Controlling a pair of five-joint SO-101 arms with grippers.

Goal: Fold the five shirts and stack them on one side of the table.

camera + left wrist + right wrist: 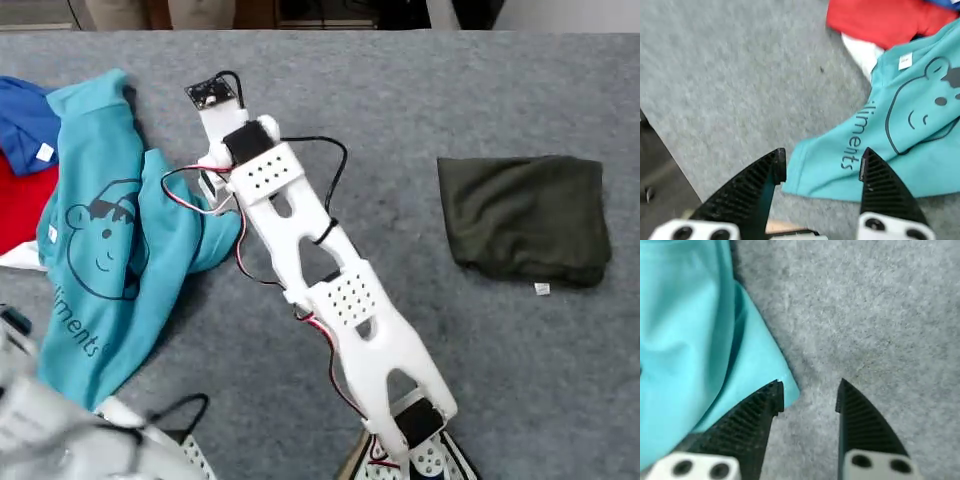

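The right jaws are held open at the edge of the teal shirt point(690, 340), one jaw over the cloth and the other over the bare grey worktop point(880, 315). The left jaws are likewise spread apart, above that shirt's hem. A red shirt point(880, 20), a white shirt point(862, 50) and a blue shirt point(25, 120) are bunched against the teal shirt. A folded dark shirt point(525, 215) is seen well apart from it.

Matt cloth teal shirt point(100, 300) on fuzzy grey felt table point(450, 100); arm point(350, 300) matt white plastic.
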